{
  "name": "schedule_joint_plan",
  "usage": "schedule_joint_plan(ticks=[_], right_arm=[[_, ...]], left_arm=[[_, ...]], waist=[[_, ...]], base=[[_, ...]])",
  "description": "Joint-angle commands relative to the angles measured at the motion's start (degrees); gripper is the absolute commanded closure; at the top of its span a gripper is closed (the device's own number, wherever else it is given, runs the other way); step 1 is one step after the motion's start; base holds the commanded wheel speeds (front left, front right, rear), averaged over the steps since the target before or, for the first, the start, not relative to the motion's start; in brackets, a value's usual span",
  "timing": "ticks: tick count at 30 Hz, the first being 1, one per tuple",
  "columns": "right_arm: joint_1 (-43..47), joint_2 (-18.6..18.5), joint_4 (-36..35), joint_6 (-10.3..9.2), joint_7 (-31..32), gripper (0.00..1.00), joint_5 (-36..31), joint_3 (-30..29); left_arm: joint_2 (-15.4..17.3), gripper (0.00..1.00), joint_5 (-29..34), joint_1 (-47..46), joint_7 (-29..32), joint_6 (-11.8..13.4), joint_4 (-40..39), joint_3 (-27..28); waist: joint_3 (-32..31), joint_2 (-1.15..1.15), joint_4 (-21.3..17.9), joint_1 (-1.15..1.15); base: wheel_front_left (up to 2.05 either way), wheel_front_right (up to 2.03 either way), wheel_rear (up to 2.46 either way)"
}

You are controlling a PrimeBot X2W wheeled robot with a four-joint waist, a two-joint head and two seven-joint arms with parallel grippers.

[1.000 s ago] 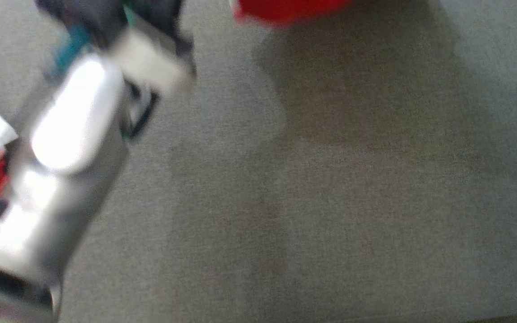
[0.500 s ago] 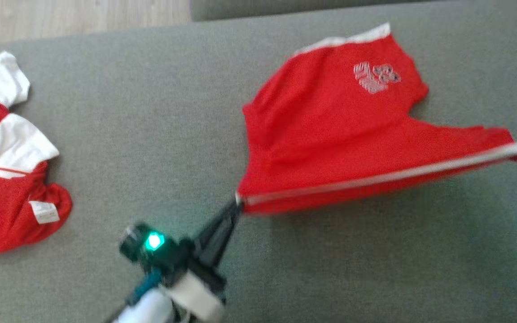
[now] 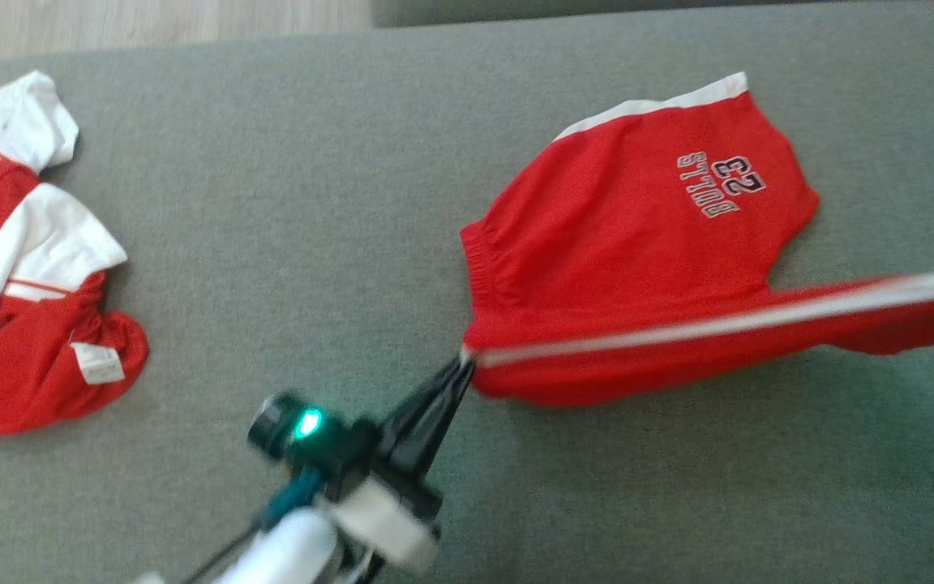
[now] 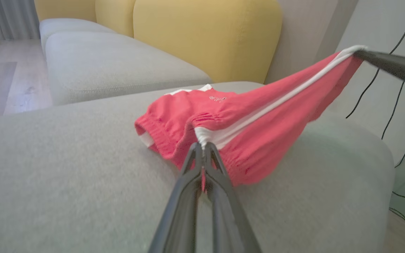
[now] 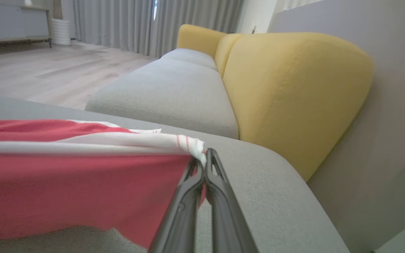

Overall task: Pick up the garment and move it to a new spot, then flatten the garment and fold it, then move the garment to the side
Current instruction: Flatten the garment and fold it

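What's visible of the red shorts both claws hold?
The red shorts look like jersey knit, with a gathered waistband, white side stripe, red hems and BULLS 23 print. The left claw pinches the waistband end of the stripe, the right claw its hem end, stretching that edge taut and raised; the rest drapes onto the grey cushion.

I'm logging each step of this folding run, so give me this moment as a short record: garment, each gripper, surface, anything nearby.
garment: red shorts, white side stripe, "BULLS 23" print
state: striped edge stretched taut between both grippers; far leg lying on the cushion
left gripper: shut on the waistband end of the stripe
right gripper: shut on the hem end of the stripe
surface: grey sofa cushion
nearby: crumpled red and white garment at the robot's left, apart from the shorts
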Motion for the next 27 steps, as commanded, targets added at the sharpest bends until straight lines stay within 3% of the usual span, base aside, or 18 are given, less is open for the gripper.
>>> schedule_joint_plan(ticks=[1,12,20,27], right_arm=[[-3.86,-3.89,-0.25,0.12,1.84,1.0,0.64,0.94],[-23.98,-11.55,15.6,0.12,4.32,1.0,6.59,10.26],[-35.82,-16.4,27.57,0.12,5.39,1.0,11.98,19.84],[-43.45,-18.52,35.3,0.12,4.32,1.0,15.67,26.61]], left_arm=[[-0.53,1.0,-0.28,-5.22,0.58,-0.39,-0.38,2.21],[-6.33,1.0,-0.84,-19.99,5.01,-0.3,8.87,4.05],[-9.25,1.0,-3.75,-24.95,6.53,-1.58,14.29,4.83],[-11.01,1.0,-3.9,-28.82,5.42,-1.64,19.02,4.1]], waist=[[1.77,0.0,1.35,0.0],[7.22,0.0,3.85,0.0],[9.51,0.0,6.92,0.0],[11.2,0.0,9.4,0.0]], base=[[0.0,0.0,0.0],[0.0,0.0,0.0],[0.0,0.0,0.0],[0.0,0.0,0.0]])
